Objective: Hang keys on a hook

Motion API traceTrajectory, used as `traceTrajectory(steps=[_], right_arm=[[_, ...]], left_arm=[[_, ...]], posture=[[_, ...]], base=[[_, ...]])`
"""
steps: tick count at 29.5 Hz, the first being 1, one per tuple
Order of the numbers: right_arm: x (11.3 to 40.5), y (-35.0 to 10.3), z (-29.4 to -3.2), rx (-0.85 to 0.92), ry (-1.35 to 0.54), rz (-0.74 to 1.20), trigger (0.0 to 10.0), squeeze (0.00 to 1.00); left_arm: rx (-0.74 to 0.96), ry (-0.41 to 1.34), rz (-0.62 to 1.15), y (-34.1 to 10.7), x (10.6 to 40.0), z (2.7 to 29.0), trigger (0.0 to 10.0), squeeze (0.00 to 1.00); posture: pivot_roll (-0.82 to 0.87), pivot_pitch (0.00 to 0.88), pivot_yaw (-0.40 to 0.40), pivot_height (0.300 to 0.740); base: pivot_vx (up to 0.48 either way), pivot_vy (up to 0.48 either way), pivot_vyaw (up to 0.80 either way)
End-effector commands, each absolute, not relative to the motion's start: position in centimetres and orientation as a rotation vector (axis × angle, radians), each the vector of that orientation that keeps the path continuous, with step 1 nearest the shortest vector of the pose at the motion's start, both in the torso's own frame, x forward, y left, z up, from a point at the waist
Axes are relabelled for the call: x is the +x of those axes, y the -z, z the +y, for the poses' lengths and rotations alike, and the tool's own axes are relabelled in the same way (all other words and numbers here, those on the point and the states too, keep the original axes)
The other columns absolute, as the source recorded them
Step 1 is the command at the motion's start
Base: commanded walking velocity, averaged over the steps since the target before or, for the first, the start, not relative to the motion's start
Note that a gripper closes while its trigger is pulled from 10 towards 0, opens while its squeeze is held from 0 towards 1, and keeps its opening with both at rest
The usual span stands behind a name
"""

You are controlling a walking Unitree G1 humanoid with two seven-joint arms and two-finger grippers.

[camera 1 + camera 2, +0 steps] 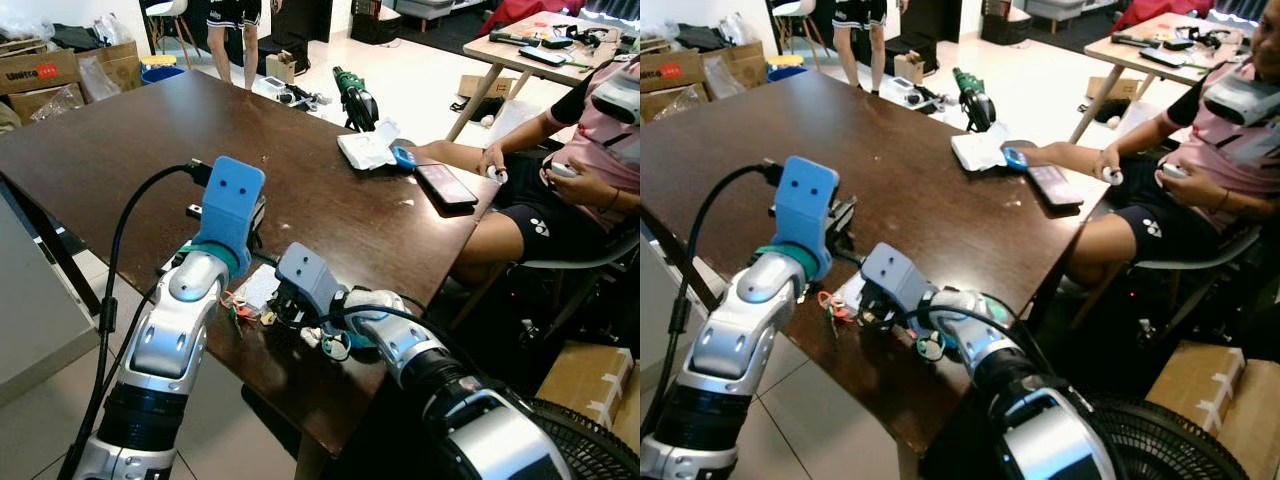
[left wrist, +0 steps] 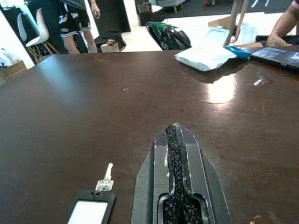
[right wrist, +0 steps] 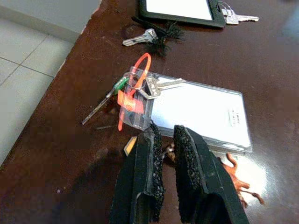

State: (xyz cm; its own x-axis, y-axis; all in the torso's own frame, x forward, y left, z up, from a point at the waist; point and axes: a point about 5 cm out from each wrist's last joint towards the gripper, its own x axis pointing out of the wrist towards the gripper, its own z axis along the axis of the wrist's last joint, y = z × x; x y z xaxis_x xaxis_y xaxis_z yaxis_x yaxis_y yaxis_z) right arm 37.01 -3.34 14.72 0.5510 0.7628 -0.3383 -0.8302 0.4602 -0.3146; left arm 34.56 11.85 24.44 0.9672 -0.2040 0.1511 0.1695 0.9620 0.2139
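Right wrist view: right claw [image 3: 166, 140], fingers nearly closed, empty, just beside keys [image 3: 140, 88] on bench [image 3: 70, 116]; risk: pinching the card sleeve [image 3: 196, 112] instead.

Cardboard box [image 1: 38, 72], far left on floor: red label with dark lettering, too small and blurred to read. Person's black shorts [image 1: 540, 226]: small white logo mark, possibly a sports brand, not legible as letters. Clear card holder [image 3: 198, 113] on the table: faint oval imprint near one end, unreadable. No other legible text.
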Motion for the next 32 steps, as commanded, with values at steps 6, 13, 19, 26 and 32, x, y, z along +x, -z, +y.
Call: traceTrajectory(steps=[6, 13, 19, 26, 32], right_arm=[[36.7, -13.7, -3.0, -0.475, -1.002, 0.203, 10.0, 0.00], [36.6, -12.8, -3.6, -0.482, -0.984, 0.255, 10.0, 0.00], [36.5, -13.3, -3.1, -0.485, -1.029, 0.192, 10.0, 0.00], [36.2, -15.0, -2.1, -0.403, -1.111, 0.076, 10.0, 0.00], [36.3, -14.3, -2.5, -0.435, -1.084, 0.112, 10.0, 0.00]], left_arm=[[0.194, 0.197, -0.163, -24.3, 34.1, 11.7, 10.0, 0.00], [0.190, 0.201, -0.154, -24.2, 34.0, 11.7, 10.0, 0.00], [0.188, 0.194, -0.150, -24.3, 34.0, 11.8, 10.0, 0.00], [0.189, 0.196, -0.145, -24.3, 34.0, 11.8, 10.0, 0.00], [0.190, 0.196, -0.144, -24.3, 34.0, 11.8, 10.0, 0.00]], posture=[[0.12, 0.132, 0.047, 0.740], [0.12, 0.134, 0.049, 0.740], [0.12, 0.145, 0.053, 0.740], [0.12, 0.145, 0.055, 0.740], [0.12, 0.145, 0.056, 0.740]], base=[[0.000, 0.000, 0.00], [0.000, 0.000, 0.00], [0.000, 0.000, 0.00], [0.000, 0.000, 0.00], [0.000, 0.000, 0.00]])
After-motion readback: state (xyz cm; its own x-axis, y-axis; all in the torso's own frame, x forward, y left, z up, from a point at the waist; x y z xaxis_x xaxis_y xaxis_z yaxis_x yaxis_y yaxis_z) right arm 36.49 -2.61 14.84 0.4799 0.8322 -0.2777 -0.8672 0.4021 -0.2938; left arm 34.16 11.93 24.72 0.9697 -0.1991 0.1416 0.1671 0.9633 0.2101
